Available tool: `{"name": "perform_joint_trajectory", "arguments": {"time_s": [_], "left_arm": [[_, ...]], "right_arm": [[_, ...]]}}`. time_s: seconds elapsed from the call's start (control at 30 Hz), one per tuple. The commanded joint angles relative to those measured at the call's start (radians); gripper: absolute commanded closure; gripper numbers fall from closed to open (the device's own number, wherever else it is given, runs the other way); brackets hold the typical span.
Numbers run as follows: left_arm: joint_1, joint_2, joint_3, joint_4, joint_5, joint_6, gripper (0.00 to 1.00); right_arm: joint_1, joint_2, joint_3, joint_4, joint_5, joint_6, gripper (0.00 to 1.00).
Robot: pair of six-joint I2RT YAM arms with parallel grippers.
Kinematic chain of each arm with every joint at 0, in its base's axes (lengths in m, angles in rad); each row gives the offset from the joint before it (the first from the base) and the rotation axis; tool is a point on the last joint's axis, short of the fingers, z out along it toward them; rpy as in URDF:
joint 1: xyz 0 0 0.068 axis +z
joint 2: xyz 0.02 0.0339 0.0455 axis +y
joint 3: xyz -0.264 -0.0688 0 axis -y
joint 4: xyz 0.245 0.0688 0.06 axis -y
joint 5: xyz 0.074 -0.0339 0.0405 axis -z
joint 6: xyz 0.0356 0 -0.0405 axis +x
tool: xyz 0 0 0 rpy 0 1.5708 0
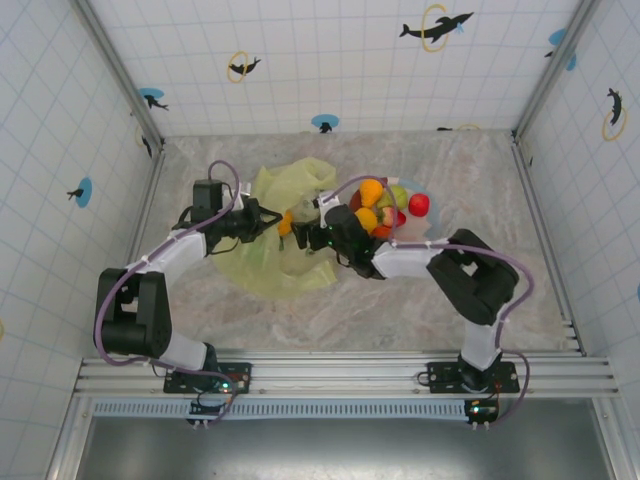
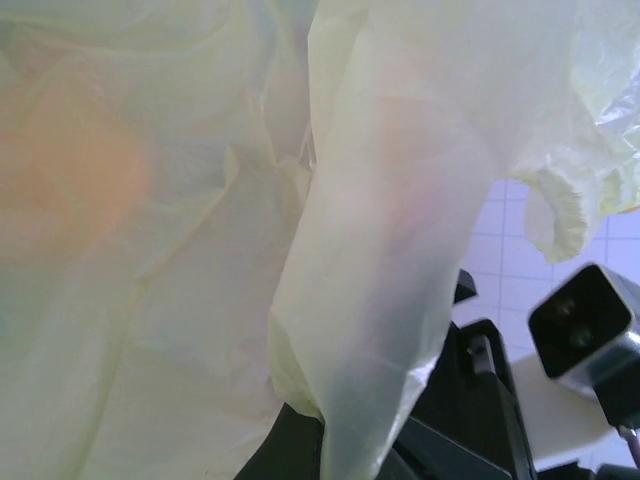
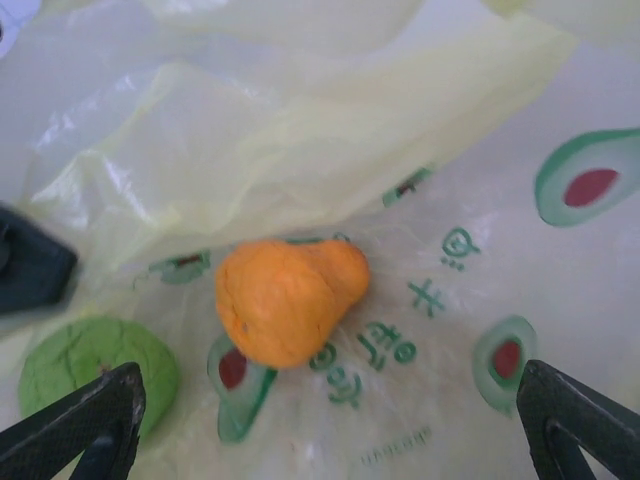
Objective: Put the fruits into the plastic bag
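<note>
Top external view: the plastic bag (image 1: 262, 262) lies crumpled on the bench (image 1: 400, 310), left of centre. The left end effector (image 1: 262, 218) is at the bag's left edge and the right end effector (image 1: 303, 238) at its right side. An orange fruit (image 1: 286, 222) sits between them. The remaining fruits (image 1: 385, 205), orange, green and red, are heaped on a plate (image 1: 432, 220) just right of the bag.

Right wrist view adds detail: the orange fruit (image 3: 290, 300) is pear-shaped and rests on the bag's green-printed film (image 3: 440, 300). A green fruit (image 3: 95, 365) lies near it at lower left, not touching. The right end effector (image 3: 328, 400) is released, its fingertips (image 3: 100, 410) spread wide on either side of the orange fruit and clear of it.

Left wrist view: bag film (image 2: 380, 250) hangs close against the lens, with an orange glow (image 2: 80, 180) showing through it. The left end effector's fingers are closed.
</note>
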Motion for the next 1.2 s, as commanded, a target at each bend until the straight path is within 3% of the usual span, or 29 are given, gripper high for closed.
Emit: {"name": "perform_joint_trajectory", "arguments": {"time_s": [0.0, 0.33, 0.5, 0.67, 0.9, 1.17], "left_arm": [[0.008, 0.003, 0.018, -0.023, -0.013, 0.040, 1.00], [0.007, 0.026, 0.041, -0.002, -0.012, -0.036, 1.00], [0.008, 0.048, 0.046, 0.016, 0.001, -0.056, 1.00], [0.007, 0.031, -0.005, 0.058, -0.008, -0.046, 1.00], [0.007, 0.032, -0.008, 0.042, -0.005, -0.028, 1.00], [0.006, 0.034, -0.013, 0.037, 0.000, -0.027, 1.00]], "right_arm": [[-0.007, -0.130, -0.075, -0.111, 0.022, -0.088, 0.04], [-0.078, -0.487, -0.312, -0.260, -0.007, -0.039, 0.06], [-0.160, -0.564, -0.394, -0.318, 0.088, 0.006, 0.04], [-0.219, -0.512, -0.383, -0.406, 0.196, 0.003, 0.00], [-0.290, -0.355, -0.310, -0.387, 0.042, 0.018, 0.01], [-0.304, -0.241, -0.259, -0.333, -0.013, 0.019, 0.06]]}}
